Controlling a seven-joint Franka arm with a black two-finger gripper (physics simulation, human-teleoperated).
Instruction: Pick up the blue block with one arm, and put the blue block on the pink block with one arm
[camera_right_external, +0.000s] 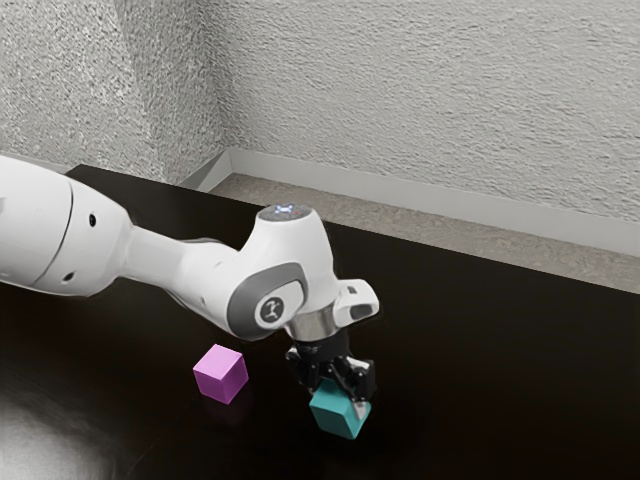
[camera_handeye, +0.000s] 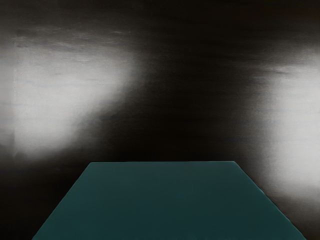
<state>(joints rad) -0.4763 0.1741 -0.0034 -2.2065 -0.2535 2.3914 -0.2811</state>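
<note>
The blue block (camera_right_external: 336, 418), teal in colour, rests on the dark table near the front edge. My gripper (camera_right_external: 338, 396) comes down on it from above, and its black fingers (camera_right_external: 359, 388) press the block's upper part from two sides, so it is shut on the block. In the wrist view the block's top face (camera_handeye: 165, 202) lies right under my hand. The pink block (camera_right_external: 221, 373) sits on the table about a block's width off, toward the exterior view's left of the blue one, with nothing on it.
The black glossy table (camera_right_external: 480, 340) stretches to the exterior view's right and back toward a grey wall (camera_right_external: 420, 90). My white arm (camera_right_external: 150, 265) reaches in from the left, above and behind the pink block.
</note>
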